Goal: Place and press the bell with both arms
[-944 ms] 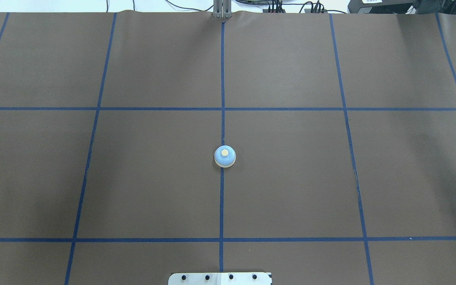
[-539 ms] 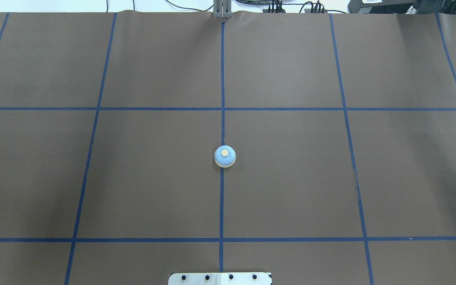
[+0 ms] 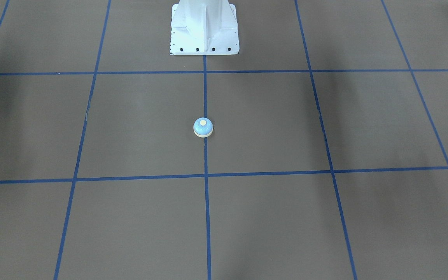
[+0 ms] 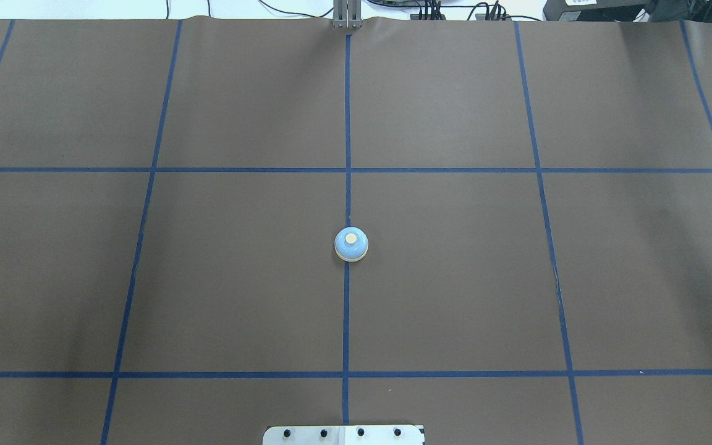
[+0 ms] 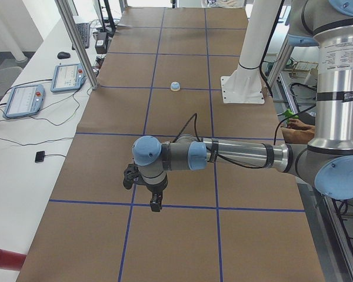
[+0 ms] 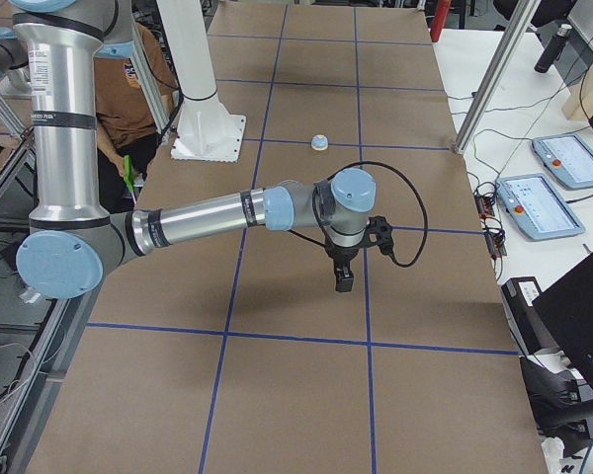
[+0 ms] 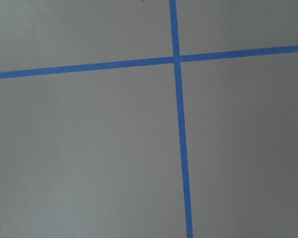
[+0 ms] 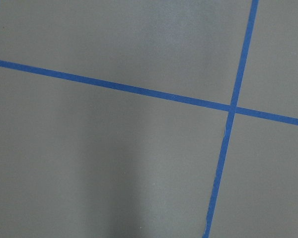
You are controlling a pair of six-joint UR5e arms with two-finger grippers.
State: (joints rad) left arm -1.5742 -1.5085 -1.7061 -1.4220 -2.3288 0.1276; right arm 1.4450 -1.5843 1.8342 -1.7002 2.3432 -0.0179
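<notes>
The small light blue bell (image 4: 351, 244) with a cream button stands upright on the centre blue tape line of the brown table; it also shows in the front view (image 3: 203, 127) and, far off, in the two side views (image 5: 175, 86) (image 6: 319, 142). Nothing touches it. My left gripper (image 5: 156, 202) hangs high over the table far from the bell, seen only in the exterior left view; I cannot tell whether it is open or shut. My right gripper (image 6: 343, 281) hangs likewise, seen only in the exterior right view; I cannot tell its state. Both wrist views show only brown table and blue tape.
The white pedestal base (image 3: 204, 35) stands at the table's robot-side edge behind the bell. Metal frame posts (image 5: 76, 41) (image 6: 484, 89) and teach pendants (image 5: 67, 76) (image 6: 539, 202) sit on side tables. A person (image 6: 128, 89) sits behind the pedestal.
</notes>
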